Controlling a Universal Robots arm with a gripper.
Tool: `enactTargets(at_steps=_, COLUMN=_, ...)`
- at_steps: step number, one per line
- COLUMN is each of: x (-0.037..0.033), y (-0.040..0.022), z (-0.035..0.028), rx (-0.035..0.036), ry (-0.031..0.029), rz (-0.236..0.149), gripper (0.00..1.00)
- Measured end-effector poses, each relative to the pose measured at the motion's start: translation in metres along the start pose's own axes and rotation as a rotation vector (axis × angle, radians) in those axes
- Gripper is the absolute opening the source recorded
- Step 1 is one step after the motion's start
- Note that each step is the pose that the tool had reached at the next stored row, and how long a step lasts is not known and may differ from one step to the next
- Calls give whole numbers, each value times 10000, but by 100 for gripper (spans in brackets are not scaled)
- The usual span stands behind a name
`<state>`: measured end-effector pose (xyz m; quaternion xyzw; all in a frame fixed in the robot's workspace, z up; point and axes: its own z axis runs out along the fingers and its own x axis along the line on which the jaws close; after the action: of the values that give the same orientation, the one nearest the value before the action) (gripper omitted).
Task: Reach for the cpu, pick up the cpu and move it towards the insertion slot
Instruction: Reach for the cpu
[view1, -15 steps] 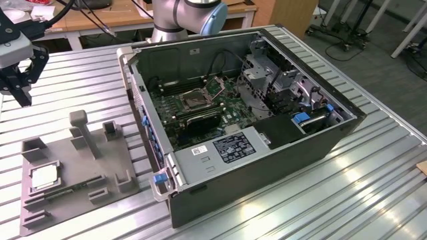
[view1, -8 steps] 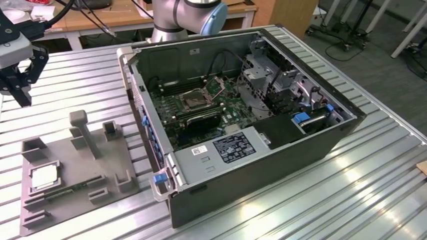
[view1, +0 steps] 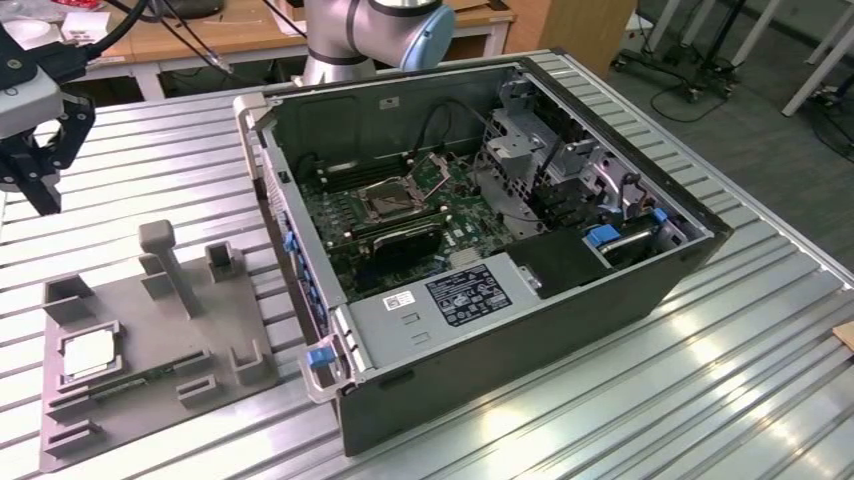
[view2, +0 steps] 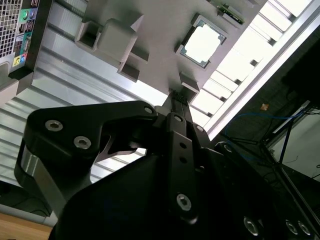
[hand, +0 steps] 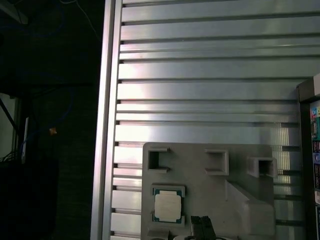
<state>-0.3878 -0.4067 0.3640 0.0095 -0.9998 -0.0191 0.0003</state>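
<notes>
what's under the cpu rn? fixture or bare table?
The cpu lies flat in a square pocket of the grey fixture plate, which rests on the slatted metal table. The pocket floor and the chip's underside are covered by the chip.

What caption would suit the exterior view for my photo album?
Robot hand hangs near the grey tray holding the chip, beside an open computer case.

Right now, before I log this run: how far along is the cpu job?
Nothing done yet: the cpu lies in its pocket on the grey fixture, untouched. In hand: the gripper hangs empty above the table, jaws shut, short of the chip. Left: the grasp, the lift and the carry to the insertion slot in the open computer case.
</notes>
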Motion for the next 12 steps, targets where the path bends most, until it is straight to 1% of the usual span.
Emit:
enactTargets(at_steps=7, x=28, y=-42, z=5, rx=0, ry=-1, rz=-1, gripper=11)
enactTargets(at_steps=12, x=40, y=-57, z=16, rx=0, ry=-2, rz=0, gripper=11)
